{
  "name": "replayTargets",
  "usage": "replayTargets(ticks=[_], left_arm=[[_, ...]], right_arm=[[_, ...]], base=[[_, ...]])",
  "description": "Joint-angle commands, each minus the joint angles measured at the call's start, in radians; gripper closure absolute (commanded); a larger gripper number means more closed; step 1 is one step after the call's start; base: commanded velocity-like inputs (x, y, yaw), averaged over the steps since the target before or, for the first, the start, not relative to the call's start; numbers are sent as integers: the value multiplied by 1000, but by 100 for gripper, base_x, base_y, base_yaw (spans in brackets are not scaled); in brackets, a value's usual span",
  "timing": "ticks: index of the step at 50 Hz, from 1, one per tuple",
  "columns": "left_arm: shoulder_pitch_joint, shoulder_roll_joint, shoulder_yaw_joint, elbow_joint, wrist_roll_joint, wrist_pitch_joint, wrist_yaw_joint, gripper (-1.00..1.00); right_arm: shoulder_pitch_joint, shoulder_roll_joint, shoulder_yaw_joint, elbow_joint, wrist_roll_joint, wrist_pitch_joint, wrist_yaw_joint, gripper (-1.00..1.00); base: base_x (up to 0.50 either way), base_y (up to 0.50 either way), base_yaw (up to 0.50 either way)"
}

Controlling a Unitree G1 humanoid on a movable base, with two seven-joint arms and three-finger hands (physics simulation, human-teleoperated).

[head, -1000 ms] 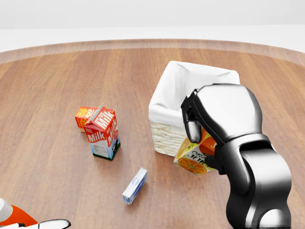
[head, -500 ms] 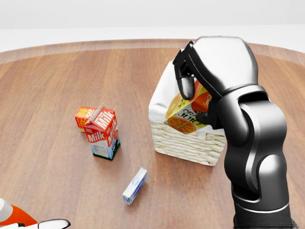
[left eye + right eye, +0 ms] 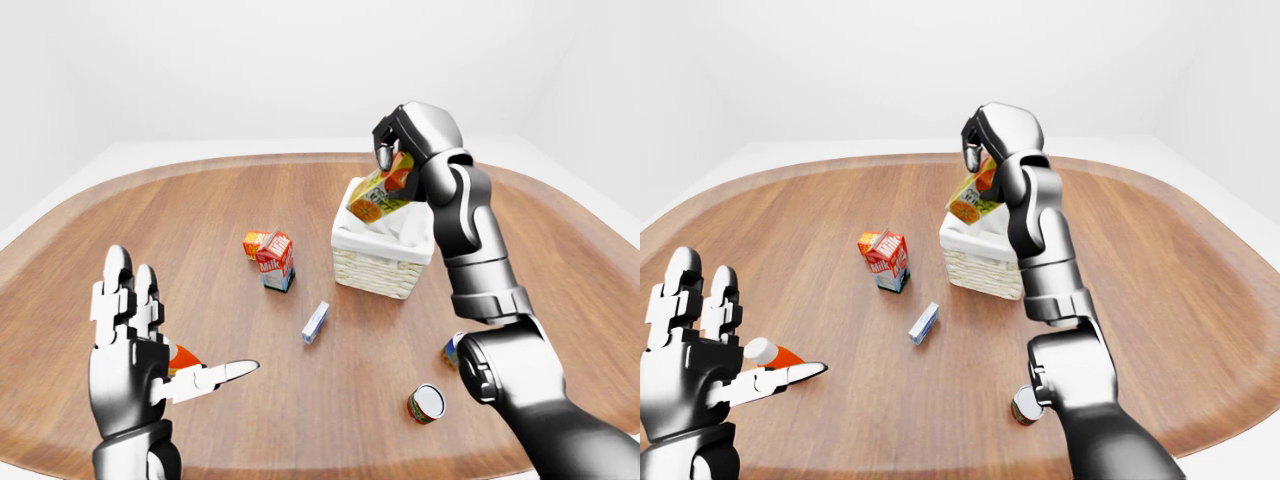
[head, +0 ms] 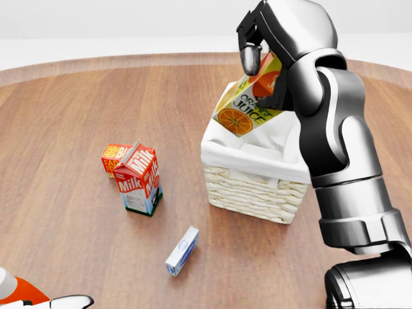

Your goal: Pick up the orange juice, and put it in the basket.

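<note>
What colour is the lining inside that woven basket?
White cloth, folded over the rim of the pale wicker basket; clearest in the head view.

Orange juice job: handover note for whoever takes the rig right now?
Right hand: fingers shut on the orange juice, carton tilted and held over the basket, above its rim.
Left hand: open, empty, low at the left of the left-eye view.
Done: pick-up and the lift to the basket.
Left: lower the carton into the white-lined opening, release, pull the arm clear.
Milk carton and the small blue box stand apart from the basket, likely no obstacle.
</note>
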Motion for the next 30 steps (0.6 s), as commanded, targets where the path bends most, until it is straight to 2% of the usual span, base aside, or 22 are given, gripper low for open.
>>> replayTargets(ticks=[1,7,14,19,30], left_arm=[[-4,0,5,0,-4,4,-2,-100],[-9,0,12,0,-7,10,-3,-100],[-10,-2,9,0,-3,11,-4,-100],[-9,-1,9,0,-4,11,-4,-100],[-8,2,0,6,1,5,0,-100]], right_arm=[[-208,-44,2,378,74,0,-170,100],[-334,-62,22,660,93,0,-269,100],[-413,-81,47,822,70,0,-298,100],[-424,-81,71,865,21,0,-280,100],[-437,-79,71,904,-46,0,-250,100]], base=[[0,0,0],[0,0,0],[0,0,0],[0,0,0],[0,0,0]])
